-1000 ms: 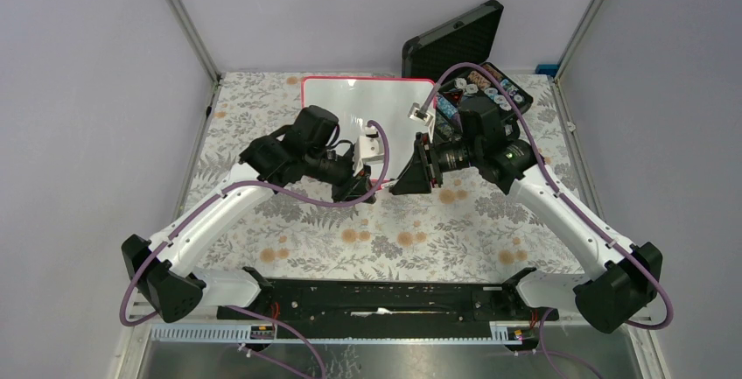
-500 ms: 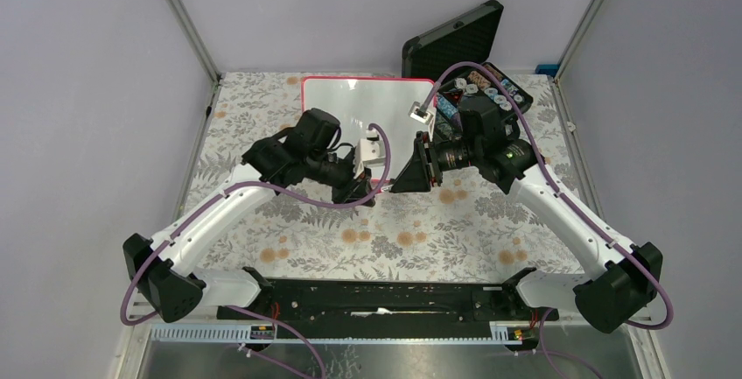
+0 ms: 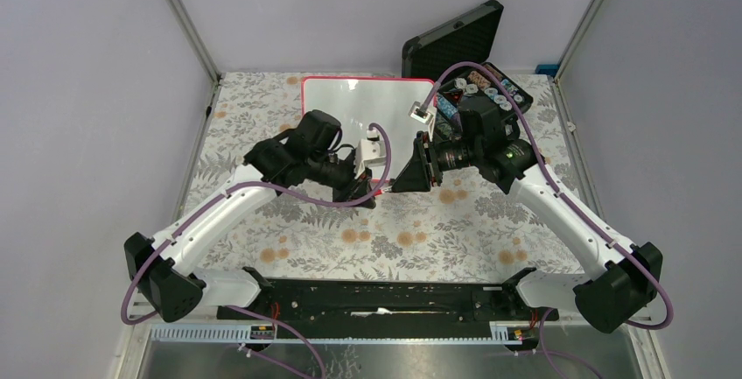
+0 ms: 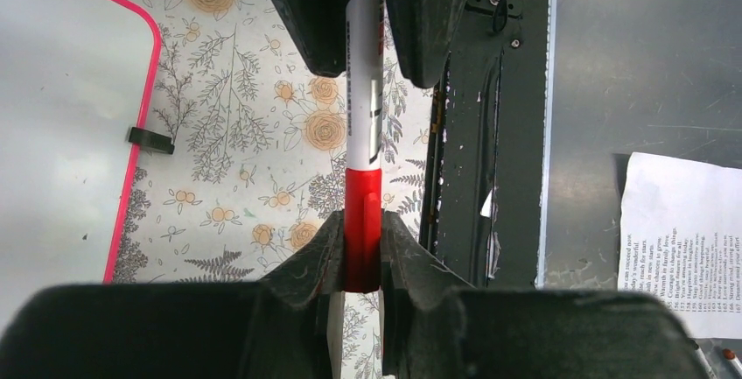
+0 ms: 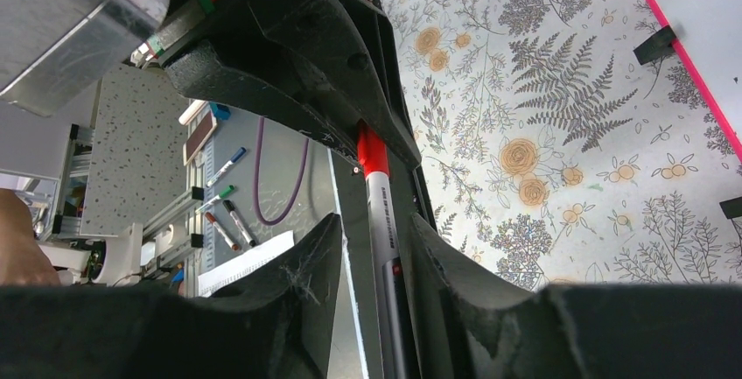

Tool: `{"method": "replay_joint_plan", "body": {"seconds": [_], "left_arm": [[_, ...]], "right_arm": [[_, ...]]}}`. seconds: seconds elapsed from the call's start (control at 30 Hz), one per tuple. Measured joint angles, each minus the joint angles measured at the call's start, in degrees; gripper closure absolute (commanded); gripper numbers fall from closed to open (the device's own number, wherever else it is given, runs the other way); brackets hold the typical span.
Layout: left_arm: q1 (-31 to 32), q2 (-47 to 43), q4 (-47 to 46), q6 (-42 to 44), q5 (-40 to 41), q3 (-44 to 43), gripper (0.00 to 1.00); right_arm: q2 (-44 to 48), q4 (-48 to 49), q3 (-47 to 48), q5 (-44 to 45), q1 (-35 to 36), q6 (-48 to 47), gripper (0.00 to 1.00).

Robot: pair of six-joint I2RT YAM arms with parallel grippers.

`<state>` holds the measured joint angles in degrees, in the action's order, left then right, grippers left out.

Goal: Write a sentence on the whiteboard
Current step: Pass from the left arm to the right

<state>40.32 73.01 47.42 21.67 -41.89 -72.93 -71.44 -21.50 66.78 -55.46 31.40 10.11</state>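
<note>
The whiteboard [image 3: 350, 103] lies flat at the back of the table, with a red-pink frame; the part that shows is blank, and no sentence is in view. It also shows in the left wrist view [image 4: 52, 90] and the right wrist view [image 5: 700, 3]. The two grippers meet tip to tip in front of it. My left gripper [image 4: 362, 252] is shut on the red cap [image 4: 362, 221] of a white marker [image 4: 363, 90]. My right gripper [image 5: 376, 239] straddles the marker's body [image 5: 382, 213] with a gap on one side. The cap is on.
A black foam-lined case [image 3: 455, 38] stands open at the back right, with small round items [image 3: 486, 94] inside it. A printed sheet [image 4: 678, 239] and spare markers [image 5: 223, 213] lie below the table's near edge. The black base rail [image 3: 385, 296] runs along the front.
My left arm has barely moved with the marker. My right arm has barely moved.
</note>
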Motion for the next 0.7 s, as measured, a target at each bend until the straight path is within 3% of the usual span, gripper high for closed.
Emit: {"method": "replay_joint_plan", "body": {"seconds": [0.17, 0.33, 0.5, 0.57, 0.6, 0.7], "left_arm": [[0.0, 1.0, 0.1, -0.8, -0.3, -1.0, 1.00], [0.0, 2.0, 0.7, -1.0, -0.8, -2.1, 1.00], [0.2, 2.1, 1.1, -1.1, -1.4, -2.2, 1.00], [0.3, 2.1, 1.2, -0.9, -1.5, -2.2, 0.86], [0.3, 2.1, 1.2, -0.9, -1.5, -2.2, 0.74], [0.2, 2.1, 0.8, -1.0, -1.1, -2.2, 0.62]], "right_arm": [[0.0, 0.0, 0.0, 0.0, 0.0, 0.0, 0.62], [0.0, 0.0, 0.0, 0.1, -0.1, -0.3, 0.70], [0.0, 0.0, 0.0, 0.2, -0.1, -0.7, 0.94], [0.0, 0.0, 0.0, 0.1, -0.1, -0.8, 1.00], [0.0, 0.0, 0.0, 0.0, -0.1, -0.8, 1.00], [0.0, 0.0, 0.0, 0.1, -0.1, -0.7, 1.00]]}}
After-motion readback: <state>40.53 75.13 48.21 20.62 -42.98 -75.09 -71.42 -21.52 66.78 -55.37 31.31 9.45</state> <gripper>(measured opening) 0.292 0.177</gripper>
